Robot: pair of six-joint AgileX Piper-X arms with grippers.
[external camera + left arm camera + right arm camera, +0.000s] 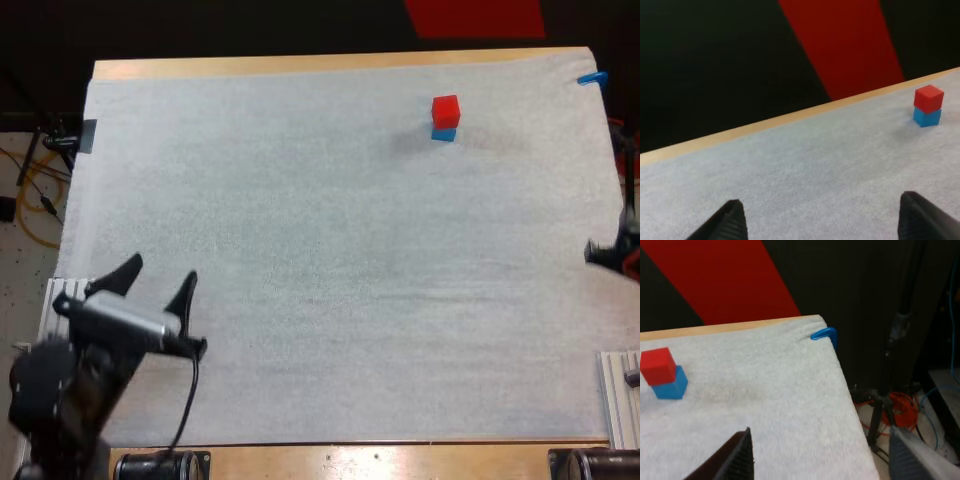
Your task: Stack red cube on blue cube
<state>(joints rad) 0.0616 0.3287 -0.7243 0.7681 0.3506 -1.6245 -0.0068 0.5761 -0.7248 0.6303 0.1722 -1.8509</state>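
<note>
The white mat (330,260) looks like matt, fuzzy cloth; the table (400,460) rim is smooth pale wood. At one o'clock, the red cube (446,109) and blue cube (444,134) look smooth, dull plastic.

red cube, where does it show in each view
High view: red cube on the blue cube, far right part of the mat.
Left wrist view: red cube on the blue cube, near the far edge of the table.
Right wrist view: red cube on the blue cube, near that edge.
Shared landmark: the blue cube beneath it.
</note>
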